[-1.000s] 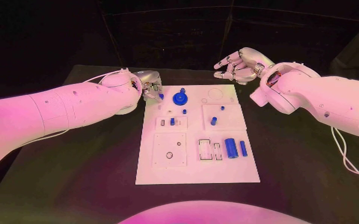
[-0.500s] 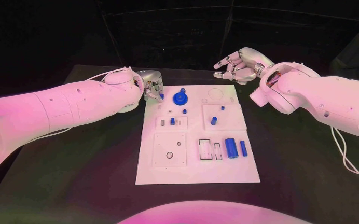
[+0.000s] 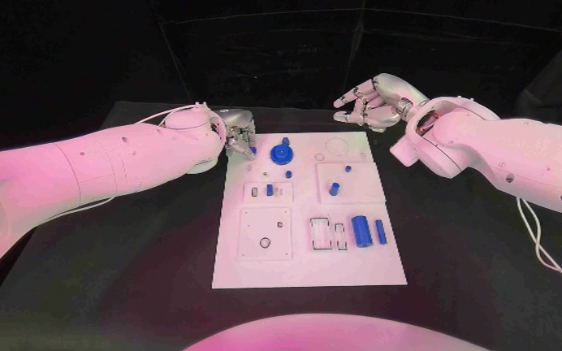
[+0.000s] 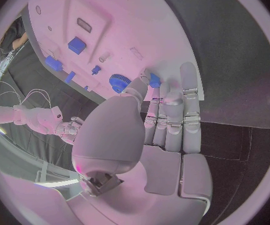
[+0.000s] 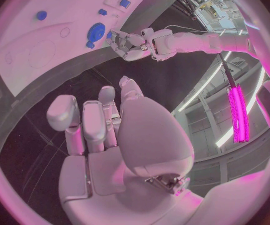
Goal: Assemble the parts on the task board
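The white task board lies in the middle of the black table. My left hand hovers at the board's far left corner and pinches a small blue peg between thumb and fingertips. Just beside it on the board sits a round blue knob. Small blue pegs stand in the board's middle blocks. A blue cylinder and a thin blue bar lie on its right side. My right hand floats beyond the board's far right corner, fingers partly curled, holding nothing.
White raised blocks with holes and slots cover the near half of the board. Bare black table surrounds the board on both sides and in front. My left arm reaches in over the table's left part.
My left hand has stayed at the board's corner with the peg still pinched. The right hand has stayed where it was.
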Available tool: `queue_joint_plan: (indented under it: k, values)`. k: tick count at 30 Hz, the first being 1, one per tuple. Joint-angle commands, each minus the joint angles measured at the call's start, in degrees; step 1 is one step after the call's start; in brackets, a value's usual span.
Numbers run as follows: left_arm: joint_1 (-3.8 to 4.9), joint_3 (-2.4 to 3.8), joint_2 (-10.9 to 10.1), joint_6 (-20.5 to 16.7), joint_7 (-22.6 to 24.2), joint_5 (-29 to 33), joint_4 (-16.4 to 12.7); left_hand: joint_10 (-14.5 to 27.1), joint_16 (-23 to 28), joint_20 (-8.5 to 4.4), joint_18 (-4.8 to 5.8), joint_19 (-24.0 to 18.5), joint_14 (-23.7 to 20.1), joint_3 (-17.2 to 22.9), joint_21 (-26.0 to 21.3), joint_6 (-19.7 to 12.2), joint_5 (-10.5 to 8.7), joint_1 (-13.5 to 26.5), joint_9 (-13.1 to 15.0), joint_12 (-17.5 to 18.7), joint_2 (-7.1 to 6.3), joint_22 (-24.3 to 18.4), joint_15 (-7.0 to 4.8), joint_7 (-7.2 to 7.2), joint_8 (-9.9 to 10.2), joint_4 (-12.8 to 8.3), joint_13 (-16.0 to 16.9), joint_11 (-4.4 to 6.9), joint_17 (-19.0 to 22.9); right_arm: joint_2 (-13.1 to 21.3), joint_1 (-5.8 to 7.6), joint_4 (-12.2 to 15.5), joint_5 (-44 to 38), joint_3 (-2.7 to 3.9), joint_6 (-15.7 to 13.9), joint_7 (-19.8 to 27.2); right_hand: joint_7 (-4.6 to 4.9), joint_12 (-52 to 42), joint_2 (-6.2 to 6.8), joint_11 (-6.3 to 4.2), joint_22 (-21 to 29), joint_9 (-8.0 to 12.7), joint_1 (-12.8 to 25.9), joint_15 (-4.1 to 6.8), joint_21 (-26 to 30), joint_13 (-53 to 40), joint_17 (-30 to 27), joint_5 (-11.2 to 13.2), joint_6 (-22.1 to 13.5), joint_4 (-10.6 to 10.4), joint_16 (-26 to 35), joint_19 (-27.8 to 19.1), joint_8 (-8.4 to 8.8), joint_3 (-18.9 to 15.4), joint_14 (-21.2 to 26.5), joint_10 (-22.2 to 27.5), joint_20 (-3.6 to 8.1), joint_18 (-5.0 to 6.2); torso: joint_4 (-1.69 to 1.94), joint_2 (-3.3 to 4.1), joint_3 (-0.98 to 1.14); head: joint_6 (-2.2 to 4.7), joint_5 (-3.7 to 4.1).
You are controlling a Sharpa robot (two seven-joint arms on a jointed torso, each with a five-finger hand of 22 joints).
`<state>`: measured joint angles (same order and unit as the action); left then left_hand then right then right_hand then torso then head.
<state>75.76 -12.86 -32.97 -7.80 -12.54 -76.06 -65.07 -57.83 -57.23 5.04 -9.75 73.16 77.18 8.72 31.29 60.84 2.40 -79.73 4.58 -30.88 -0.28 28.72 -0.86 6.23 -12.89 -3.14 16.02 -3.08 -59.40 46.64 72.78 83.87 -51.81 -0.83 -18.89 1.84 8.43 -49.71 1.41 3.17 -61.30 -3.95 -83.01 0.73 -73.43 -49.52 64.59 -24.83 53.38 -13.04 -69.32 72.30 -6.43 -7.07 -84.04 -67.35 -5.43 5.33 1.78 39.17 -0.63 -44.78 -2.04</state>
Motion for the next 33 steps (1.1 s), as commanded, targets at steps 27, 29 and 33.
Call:
queue_joint_plan:
  k: [27,29,33]
  values:
    - [-0.23,-0.17,-1.13,2.77,2.76,0.87,-0.96,2.15,1.61,0.02,-0.22,-1.19,-2.14,8.42,-0.91,-2.32,0.29,2.21,-0.83,2.21,7.86,0.33,0.58,1.47,2.33,3.15,-1.49,-0.97,1.33,0.1,0.1,0.13,-0.12,0.03,0.13,0.49,0.06,-0.34,-0.5,0.17,0.09,0.04,0.52,0.28,0.33,0.09,0.12,-1.15,-0.23,-1.06,0.31,-0.23,-0.45,-0.05,-0.95,0.27,0.1,0.76,0.09,-0.04,-0.01,0.03,0.01]
    - [-0.23,-0.17,-1.25,2.69,3.09,0.96,-1.08,2.28,1.85,0.2,-0.23,-1.42,-2.51,10.57,-1.04,-2.49,0.3,2.82,-0.79,2.63,7.37,0.37,0.77,1.71,2.7,3.27,-1.81,-1.2,1.51,0.09,0.1,0.13,-0.12,0.03,0.14,0.51,0.06,-0.33,-0.52,0.17,0.08,0.04,0.56,0.28,0.33,0.12,0.12,-1.3,-0.24,-1.14,0.33,-0.22,-0.45,-0.06,-0.95,0.29,0.1,0.75,0.07,-0.05,-0.01,0.09,-0.02]
    - [-0.23,-0.17,-1.42,2.53,3.57,1.03,-1.33,2.3,2.17,0.42,-0.3,-1.62,-2.96,14.84,-1.12,-2.63,0.29,3.95,-0.75,3.24,6.22,0.52,0.97,2.04,3.26,3.47,-2.33,-1.46,1.8,0.1,0.1,0.13,-0.12,0.03,0.15,0.55,0.07,-0.32,-0.53,0.17,0.09,0.04,0.59,0.28,0.34,0.14,0.12,-1.4,-0.25,-1.19,0.34,-0.22,-0.46,-0.06,-0.95,0.31,0.1,0.76,0.06,-0.03,-0.01,0.15,-0.06]
